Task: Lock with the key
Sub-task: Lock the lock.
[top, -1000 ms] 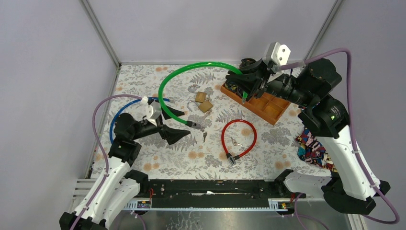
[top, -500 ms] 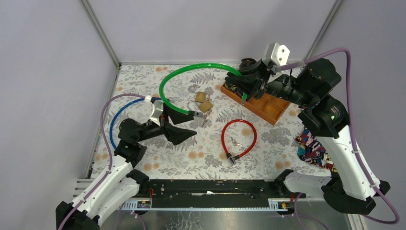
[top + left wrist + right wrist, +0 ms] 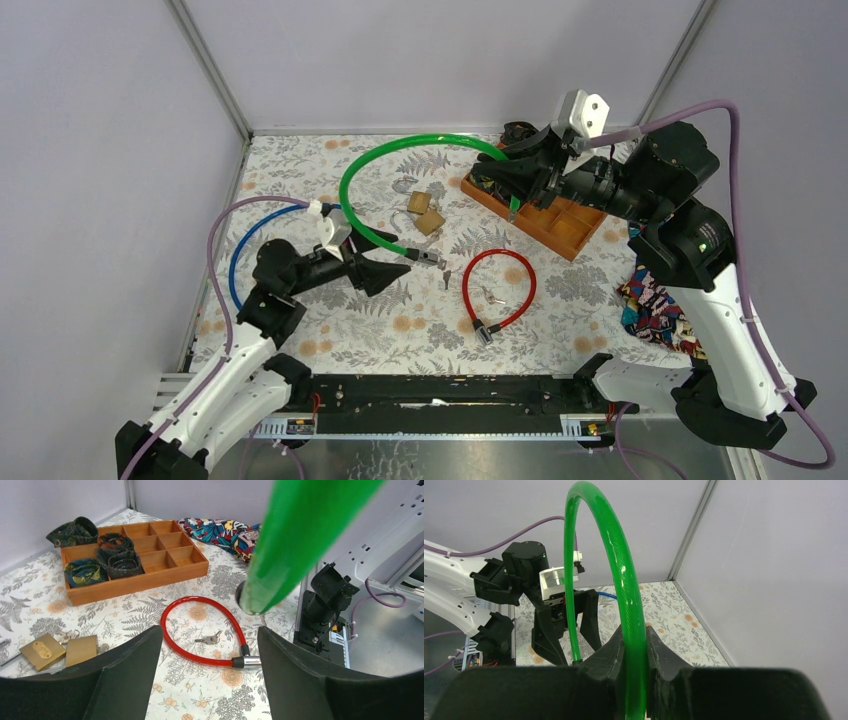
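A green cable lock (image 3: 400, 150) arcs above the table. My right gripper (image 3: 512, 185) is shut on one end of it; in the right wrist view the cable (image 3: 624, 580) runs up between the fingers of that gripper (image 3: 635, 635). The cable's free end, a metal lock head (image 3: 428, 258) with a small key (image 3: 445, 277) hanging by it, sits just right of my left gripper (image 3: 392, 272). The left gripper is open and empty. In the left wrist view the green end (image 3: 252, 597) hangs above and between the spread fingers of the open gripper (image 3: 210, 632).
A red cable lock (image 3: 498, 288) with its own key (image 3: 210, 639) lies mid-table. Two brass padlocks (image 3: 425, 212) and a silver one (image 3: 403, 185) lie behind it. A wooden tray (image 3: 570, 228) holds rolled ties. A blue cable (image 3: 235, 262) lies at the left and patterned cloth (image 3: 655, 305) at the right.
The green cable's free end and its key have swung to the right. My left gripper has moved slightly right after it, still open. The right gripper keeps its hold.
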Action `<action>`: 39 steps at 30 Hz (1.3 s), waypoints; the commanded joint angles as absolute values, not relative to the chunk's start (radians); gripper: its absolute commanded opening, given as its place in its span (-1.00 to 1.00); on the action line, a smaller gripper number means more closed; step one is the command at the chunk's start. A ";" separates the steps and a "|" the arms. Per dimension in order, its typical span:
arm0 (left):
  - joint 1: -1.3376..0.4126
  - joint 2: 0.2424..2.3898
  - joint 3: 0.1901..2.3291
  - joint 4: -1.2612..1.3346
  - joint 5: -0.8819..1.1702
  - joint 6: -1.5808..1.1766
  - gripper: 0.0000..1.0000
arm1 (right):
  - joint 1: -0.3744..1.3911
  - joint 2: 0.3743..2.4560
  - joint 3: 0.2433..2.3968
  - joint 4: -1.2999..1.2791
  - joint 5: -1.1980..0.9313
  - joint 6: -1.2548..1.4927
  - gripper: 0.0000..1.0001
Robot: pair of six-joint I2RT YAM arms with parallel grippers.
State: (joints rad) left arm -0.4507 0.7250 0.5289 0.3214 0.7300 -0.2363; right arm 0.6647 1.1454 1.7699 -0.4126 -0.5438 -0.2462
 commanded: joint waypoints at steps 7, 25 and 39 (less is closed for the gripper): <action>-0.472 0.733 0.571 0.493 0.876 -0.311 0.68 | 0.661 1.124 1.798 -0.314 -0.576 -0.210 -1.00; -0.501 0.756 0.595 0.651 0.713 -0.597 -0.97 | 0.662 1.122 1.738 -0.149 -0.601 -0.031 -1.00; -0.511 0.753 0.711 0.820 0.448 -1.021 -1.00 | 1.040 1.224 1.509 0.667 -0.281 0.146 -1.00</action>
